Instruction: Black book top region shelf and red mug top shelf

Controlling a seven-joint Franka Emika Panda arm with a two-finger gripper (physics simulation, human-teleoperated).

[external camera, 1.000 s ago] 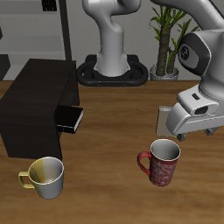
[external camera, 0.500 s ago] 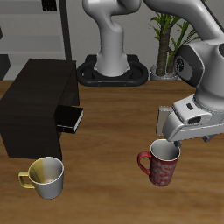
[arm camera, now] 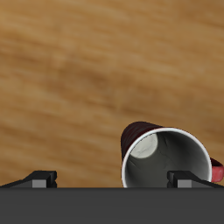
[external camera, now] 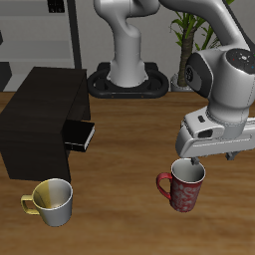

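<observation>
Exterior view: the gripper hangs right above the red mug, which stands upright on the surface near the front edge, handle toward 9 o'clock. The black book sits in the shelf's side compartment, not on top. A yellow-and-white mug stands at about 6 o'clock from the shelf.

Wrist view: the red mug's open mouth is just below the fingers, which are spread apart and holding nothing.

Looks like the mug grab is in hand. Next: lower, straddle the rim, clamp.
</observation>
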